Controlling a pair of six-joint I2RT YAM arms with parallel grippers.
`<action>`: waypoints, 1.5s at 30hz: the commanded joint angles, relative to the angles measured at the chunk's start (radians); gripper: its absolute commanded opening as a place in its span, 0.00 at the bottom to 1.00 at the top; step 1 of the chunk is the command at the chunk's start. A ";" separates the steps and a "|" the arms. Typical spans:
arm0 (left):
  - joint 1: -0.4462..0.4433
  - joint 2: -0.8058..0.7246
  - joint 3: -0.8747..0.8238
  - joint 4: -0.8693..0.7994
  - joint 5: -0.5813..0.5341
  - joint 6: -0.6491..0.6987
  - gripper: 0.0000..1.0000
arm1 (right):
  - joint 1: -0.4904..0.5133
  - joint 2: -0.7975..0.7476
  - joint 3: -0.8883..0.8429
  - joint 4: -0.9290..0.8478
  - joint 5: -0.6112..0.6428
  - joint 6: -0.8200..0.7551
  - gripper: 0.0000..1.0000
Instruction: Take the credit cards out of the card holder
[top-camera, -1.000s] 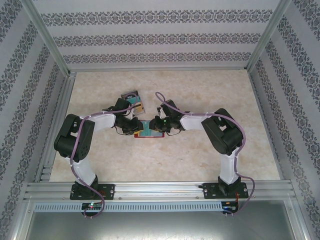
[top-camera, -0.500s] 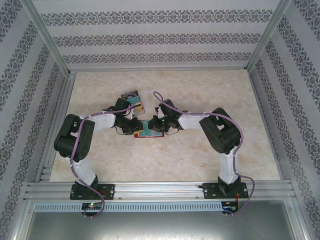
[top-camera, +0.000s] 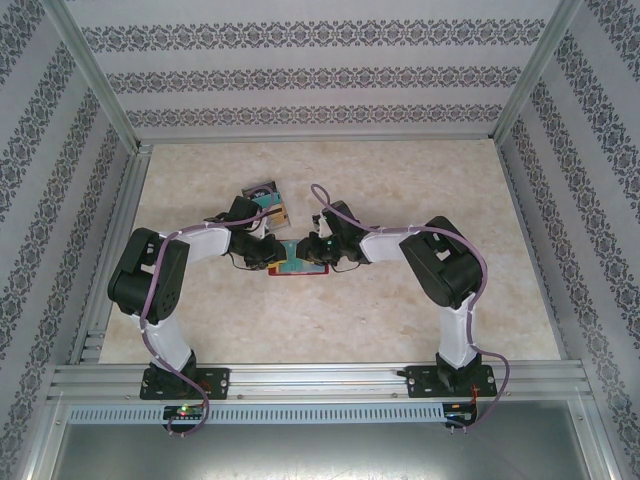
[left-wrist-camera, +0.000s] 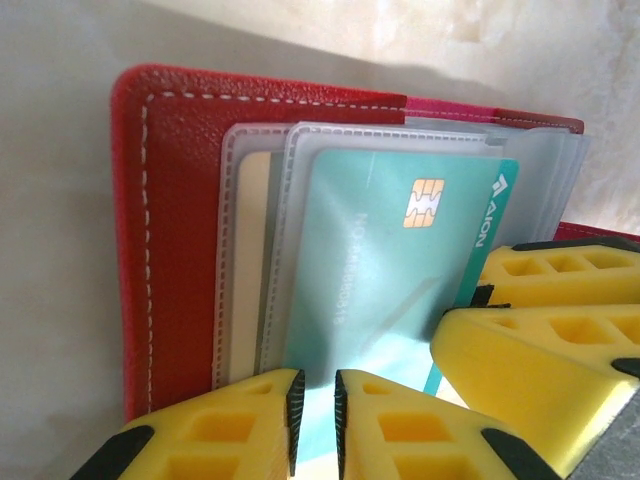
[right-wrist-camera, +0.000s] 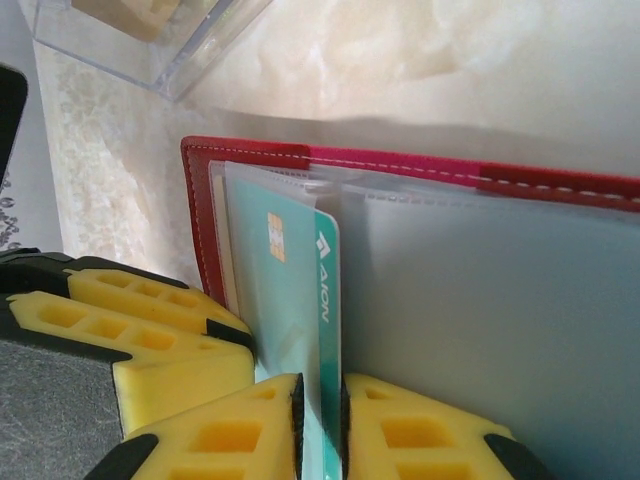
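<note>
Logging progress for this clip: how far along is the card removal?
Done: the card holder lies open. Under way: the left gripper is parted just over a clear sleeve while the right gripper's parted fingers straddle the teal card, whose end pokes out of its sleeve. Remaining: pulling that card free, then the tan card in the sleeve behind.

Your top external view looks down from above and behind the arm bases (top-camera: 175, 382) (they sit at its bottom edge), taking in the whole table (top-camera: 420, 180). Both wrist views sit very close over the open card holder (left-wrist-camera: 170, 200), seemingly from opposite sides, sharing its teal card (left-wrist-camera: 370, 270); overhead it is tiny.
</note>
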 joint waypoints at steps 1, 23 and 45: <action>0.006 0.022 -0.033 -0.053 -0.031 0.000 0.20 | -0.012 -0.022 -0.033 -0.003 -0.006 0.011 0.20; 0.039 0.002 -0.043 -0.081 -0.039 0.026 0.21 | -0.050 -0.046 -0.072 0.000 -0.002 0.006 0.00; 0.044 -0.039 -0.020 -0.087 -0.015 0.026 0.23 | -0.033 0.011 -0.017 0.006 -0.032 0.012 0.00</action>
